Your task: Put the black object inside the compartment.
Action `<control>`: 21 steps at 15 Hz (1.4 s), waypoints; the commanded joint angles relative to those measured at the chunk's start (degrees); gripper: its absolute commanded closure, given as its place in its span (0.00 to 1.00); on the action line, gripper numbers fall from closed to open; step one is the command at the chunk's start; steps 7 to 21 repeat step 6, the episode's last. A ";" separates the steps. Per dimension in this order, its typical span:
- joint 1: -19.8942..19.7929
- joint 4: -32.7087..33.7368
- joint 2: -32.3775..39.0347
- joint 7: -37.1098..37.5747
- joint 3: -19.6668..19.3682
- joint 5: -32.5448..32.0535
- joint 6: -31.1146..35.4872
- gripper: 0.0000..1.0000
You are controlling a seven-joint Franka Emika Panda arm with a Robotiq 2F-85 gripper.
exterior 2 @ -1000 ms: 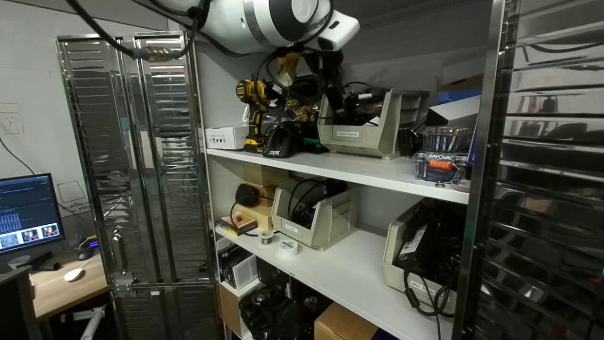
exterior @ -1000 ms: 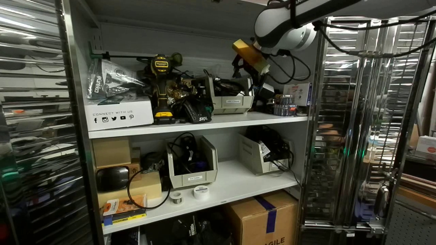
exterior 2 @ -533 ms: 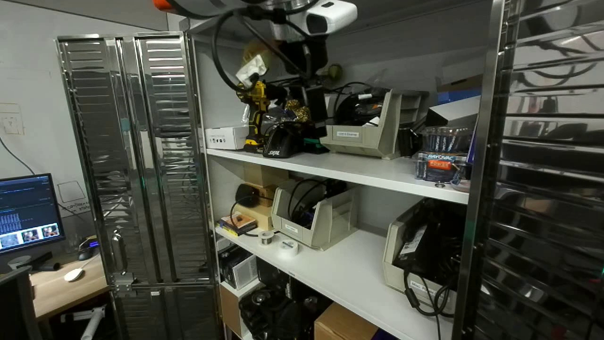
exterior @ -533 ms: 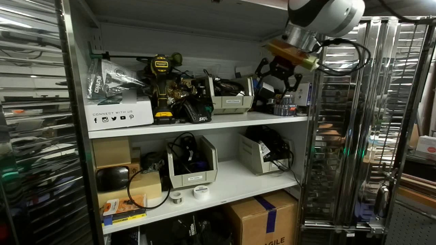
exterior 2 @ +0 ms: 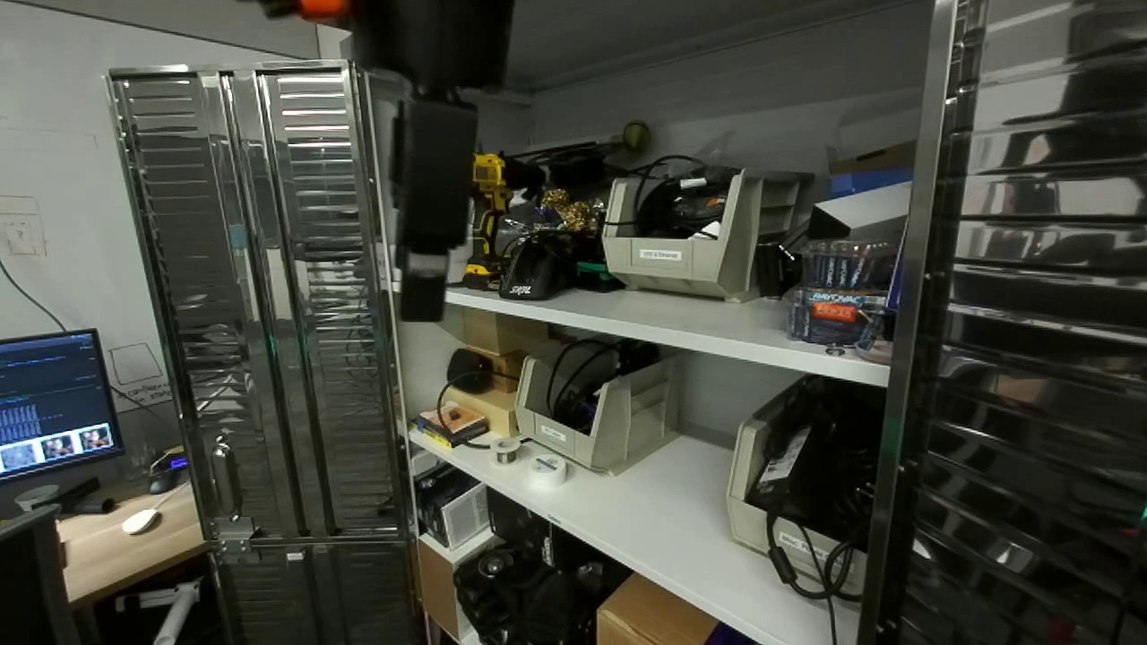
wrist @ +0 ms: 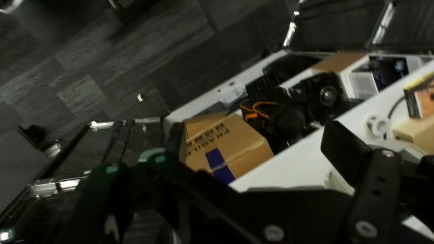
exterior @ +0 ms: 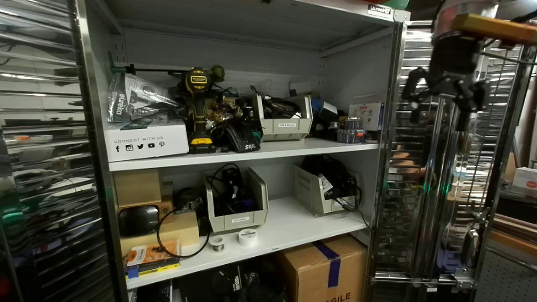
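Currently your gripper (exterior: 439, 118) hangs out in front of the wide upper bay (exterior: 356, 71), which is your compartment; in an exterior view a louvred metal door (exterior: 436, 188) shows behind it. Its fingers stand well spread, gripping nothing, and through the gap your wrist view shows a cardboard box (wrist: 235, 145) with purple tape, well below. Several dark things (exterior: 224, 133) crowd together on the bay's white shelf board (exterior: 319, 146), so you cannot tell for certain which is the task's black object. Among them, a black SKIL-marked item (exterior: 240, 136) sits between a yellow-and-black drill (exterior: 199, 109) and a grey cable bin (exterior: 289, 133). Toward the board's other end from the drill, you have clear battery packs (exterior 2: 838, 305). On the shelf below (exterior: 285, 214), you see two more bins (exterior: 239, 222).
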 commanded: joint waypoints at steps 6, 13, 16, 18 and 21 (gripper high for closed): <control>-2.04 -0.07 -5.81 -7.30 -2.36 -4.07 -10.33 0.00; -2.04 -0.07 -5.81 -7.30 -2.36 -4.07 -10.33 0.00; -2.04 -0.07 -5.81 -7.30 -2.36 -4.07 -10.33 0.00; -2.04 -0.07 -5.81 -7.30 -2.36 -4.07 -10.33 0.00; -2.04 -0.07 -5.81 -7.30 -2.36 -4.07 -10.33 0.00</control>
